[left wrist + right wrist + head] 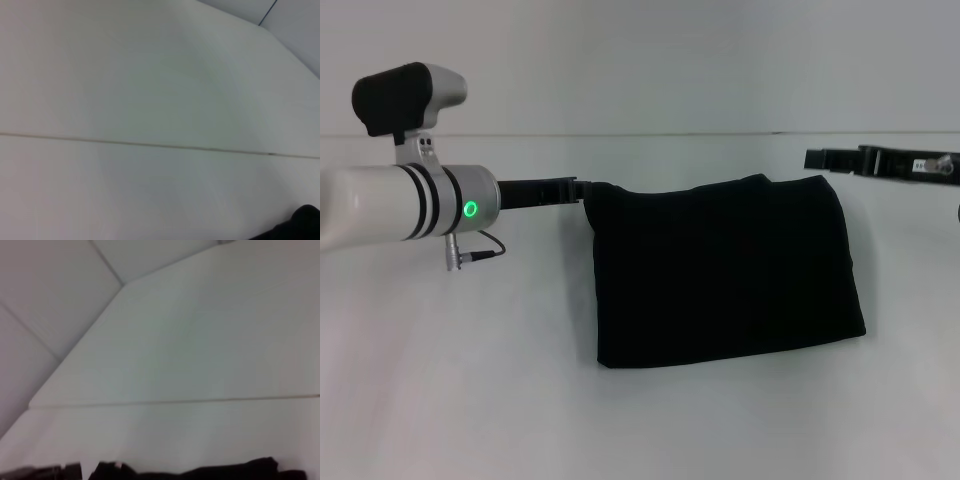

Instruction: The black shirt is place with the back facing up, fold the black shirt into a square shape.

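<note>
The black shirt lies folded into a rough rectangle in the middle of the white table, plain side up. My left gripper reaches in from the left and meets the shirt's far left corner, which is drawn up slightly towards it. My right gripper hangs at the far right, just beyond the shirt's far right corner and apart from the cloth. A bit of the shirt shows in the left wrist view. Its edge runs along the bottom of the right wrist view.
The white table spreads wide on all sides of the shirt. A seam runs across it, and a pale wall rises behind it. A dark shape at the edge of the right wrist view looks like my left gripper.
</note>
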Motion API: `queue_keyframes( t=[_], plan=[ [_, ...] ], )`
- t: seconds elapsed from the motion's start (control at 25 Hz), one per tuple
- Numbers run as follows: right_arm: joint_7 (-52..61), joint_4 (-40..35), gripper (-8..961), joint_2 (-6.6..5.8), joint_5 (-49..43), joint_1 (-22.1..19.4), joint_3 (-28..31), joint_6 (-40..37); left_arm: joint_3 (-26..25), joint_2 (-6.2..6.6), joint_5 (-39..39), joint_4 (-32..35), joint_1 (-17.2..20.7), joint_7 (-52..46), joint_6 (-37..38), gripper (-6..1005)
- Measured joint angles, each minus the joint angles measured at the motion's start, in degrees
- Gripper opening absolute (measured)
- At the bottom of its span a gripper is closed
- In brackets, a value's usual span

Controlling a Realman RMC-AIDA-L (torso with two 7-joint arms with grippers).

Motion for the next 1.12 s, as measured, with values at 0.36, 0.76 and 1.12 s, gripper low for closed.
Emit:
queue_keyframes(
  t=[0.36, 0.76, 1.12],
  plan=[
    [-7.5, 5.8, 428, 1.41, -3.7, 3.9, -6.8, 4.4, 0.0, 0.4, 0.0, 2.8, 1.5, -0.3, 1.5, 317],
    [-7.4, 11.9, 23, 4.5, -8.8, 8.2, -14.7, 21.2, 0.0, 0.1, 0.0, 4.1, 3.0, -0.6, 2.4, 738],
    [-7.2, 3.8, -2, 5.6, -8.6, 6.1, -13.7, 17.3, 0.0, 0.17, 0.0, 4.2, 3.3, -0.1, 2.2, 792]
  ],
)
